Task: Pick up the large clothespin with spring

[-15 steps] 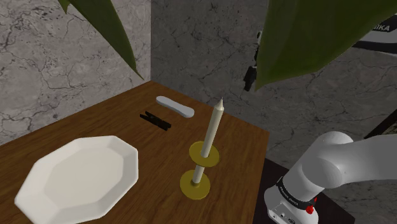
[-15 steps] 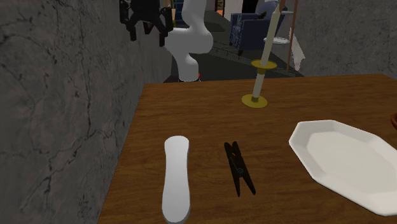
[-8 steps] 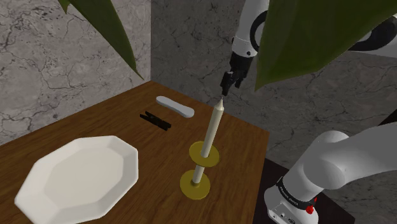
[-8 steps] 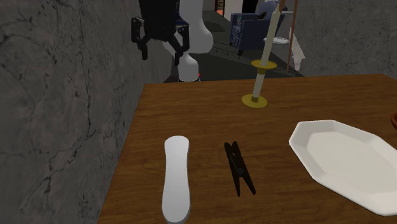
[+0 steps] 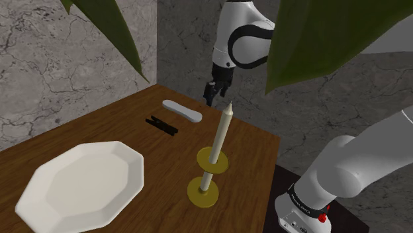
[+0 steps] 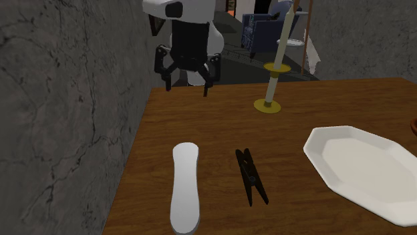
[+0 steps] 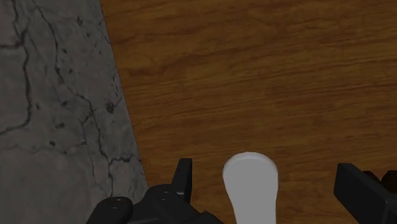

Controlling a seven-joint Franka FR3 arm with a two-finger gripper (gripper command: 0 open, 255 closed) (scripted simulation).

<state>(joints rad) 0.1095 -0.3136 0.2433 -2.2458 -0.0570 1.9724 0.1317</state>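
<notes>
The black clothespin (image 6: pixel 251 175) lies untouched on the counter (image 6: pixel 321 107), just beside a white oblong piece (image 6: pixel 186 187). The jaws hang wide open and empty above the counter near that piece, so to my eye lining up, closing and lifting are all left.

Clothespin (image 6: pixel 251 176): black and slim, lying flat on the wooden table (image 6: pixel 220 113), just beside a white oblong piece (image 6: pixel 186 187), roughly parallel, not touching.

The wooden table (image 6: pixel 321 110) holds one black clothespin (image 6: pixel 252 177) and one white oblong piece (image 6: pixel 186 187). There is also one white plate (image 6: pixel 361 167) and one candlestick (image 5: pixel 212 159).
</notes>
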